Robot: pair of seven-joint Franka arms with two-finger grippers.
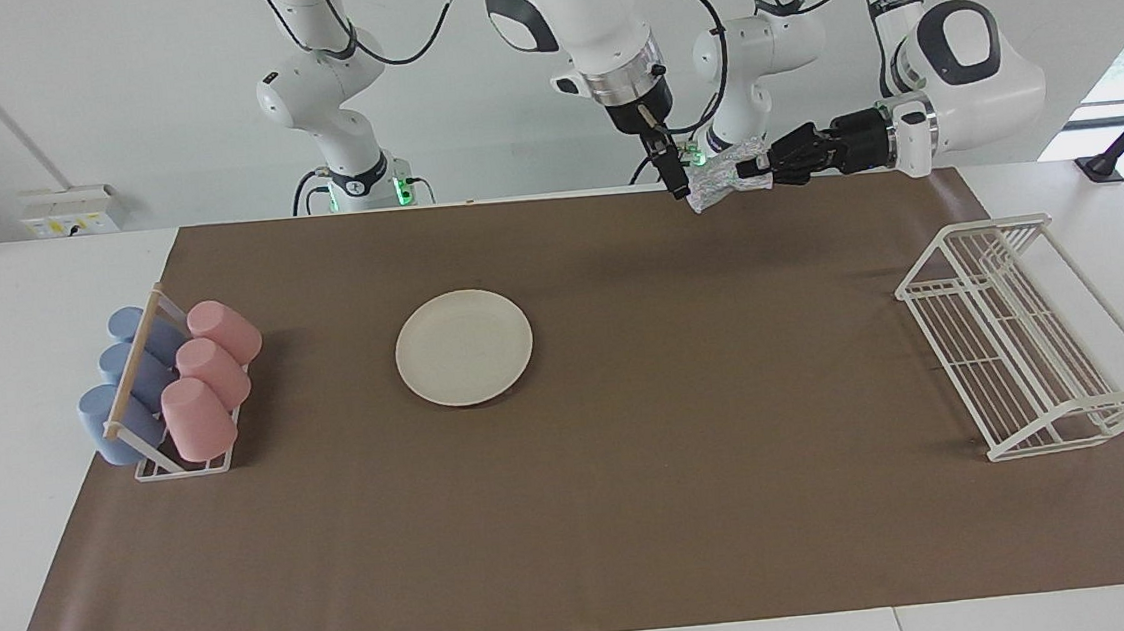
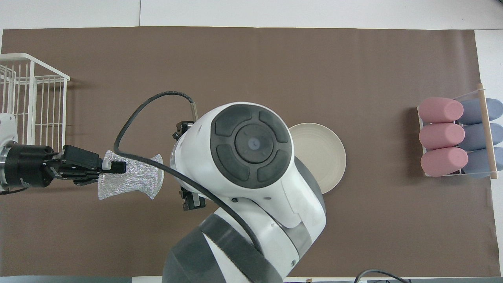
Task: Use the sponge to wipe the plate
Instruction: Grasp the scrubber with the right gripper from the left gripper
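Note:
The cream-white plate (image 1: 464, 347) lies flat on the brown mat, apart from both grippers; in the overhead view the right arm covers part of the plate (image 2: 328, 157). My left gripper (image 1: 746, 173) (image 2: 120, 167) is up in the air over the mat's edge by the robots, shut on one end of the silvery sponge (image 1: 720, 181) (image 2: 131, 179). My right gripper (image 1: 676, 174) hangs open just beside the sponge's free end; I cannot tell whether they touch. One of its fingers (image 2: 191, 202) shows past the arm in the overhead view.
A rack of pink and blue cups (image 1: 171, 386) stands at the right arm's end of the table. A white wire rack (image 1: 1025, 339) stands at the left arm's end. The brown mat (image 1: 638, 510) covers most of the table.

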